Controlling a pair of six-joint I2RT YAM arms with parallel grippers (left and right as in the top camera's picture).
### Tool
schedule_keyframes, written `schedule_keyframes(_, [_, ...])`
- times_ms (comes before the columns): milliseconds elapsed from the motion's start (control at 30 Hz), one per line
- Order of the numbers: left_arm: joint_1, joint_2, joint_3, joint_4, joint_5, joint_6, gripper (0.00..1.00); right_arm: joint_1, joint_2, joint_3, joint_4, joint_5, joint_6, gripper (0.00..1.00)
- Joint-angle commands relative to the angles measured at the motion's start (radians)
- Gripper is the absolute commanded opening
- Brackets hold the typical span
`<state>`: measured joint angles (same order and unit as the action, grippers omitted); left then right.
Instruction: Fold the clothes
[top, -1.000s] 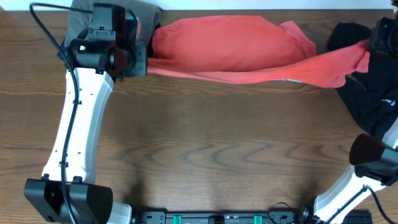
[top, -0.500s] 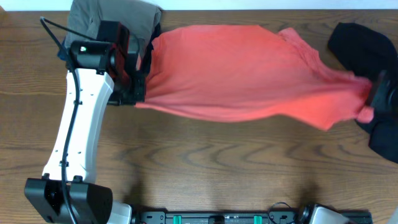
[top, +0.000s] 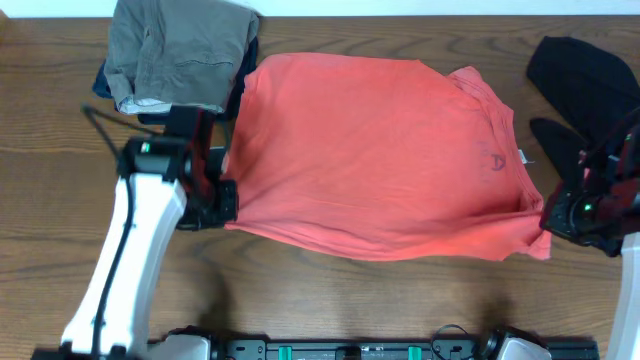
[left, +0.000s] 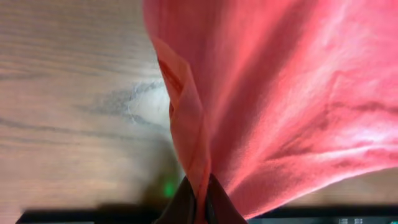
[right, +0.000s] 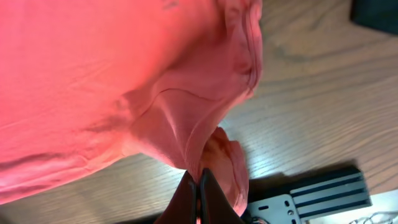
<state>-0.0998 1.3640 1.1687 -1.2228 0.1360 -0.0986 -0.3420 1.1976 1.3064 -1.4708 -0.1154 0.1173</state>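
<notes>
Bright, even light; soft shadows, slightly blurred wrist close-ups.

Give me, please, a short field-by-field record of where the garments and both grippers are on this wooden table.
shirt: coral-red short-sleeved T-shirt, spread wide across the middle, collar toward the right
left gripper: shut on the shirt's near left corner
right gripper: shut on the shirt's near right corner
dark item: limp black garment, crumpled at the far right, not folded
other clothing: folded grey-olive garment, far left, on something dark blue
surface: brown wooden table
</notes>
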Motion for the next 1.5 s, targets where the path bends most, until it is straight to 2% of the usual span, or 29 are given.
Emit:
schedule_keyframes(0, [0.003, -0.072, -0.042, 0.061, 0.006, -0.042, 0.06, -0.007, -0.006, -0.048, 0.018, 0.011, 0.029, 0.01])
schedule_keyframes(233, [0.003, -0.047, -0.055, 0.247, 0.006, -0.042, 0.06, -0.006, -0.006, -0.201, 0.103, 0.011, 0.066, 0.01])
schedule_keyframes(367, [0.003, 0.022, -0.055, 0.286, -0.003, -0.042, 0.06, -0.006, -0.006, -0.285, 0.194, 0.011, 0.097, 0.01])
schedule_keyframes(533, [0.008, 0.11, -0.055, 0.334, -0.097, -0.048, 0.06, -0.011, 0.01, -0.34, 0.295, 0.05, 0.127, 0.01])
schedule_keyframes(700, [0.048, 0.128, -0.055, 0.426, -0.103, -0.057, 0.06, -0.071, 0.054, -0.346, 0.38, 0.068, 0.152, 0.01])
schedule_keyframes(900, [0.077, 0.126, -0.055, 0.488, -0.102, -0.057, 0.06, -0.153, 0.059, -0.341, 0.494, -0.09, 0.114, 0.01])
schedule_keyframes(1233, [0.076, 0.128, -0.055, 0.583, -0.099, -0.056, 0.06, -0.126, 0.093, -0.34, 0.616, -0.15, 0.076, 0.01])
schedule_keyframes(1467, [0.076, 0.151, -0.055, 0.642, -0.099, -0.056, 0.06, -0.108, 0.196, -0.34, 0.721, -0.147, 0.076, 0.01])
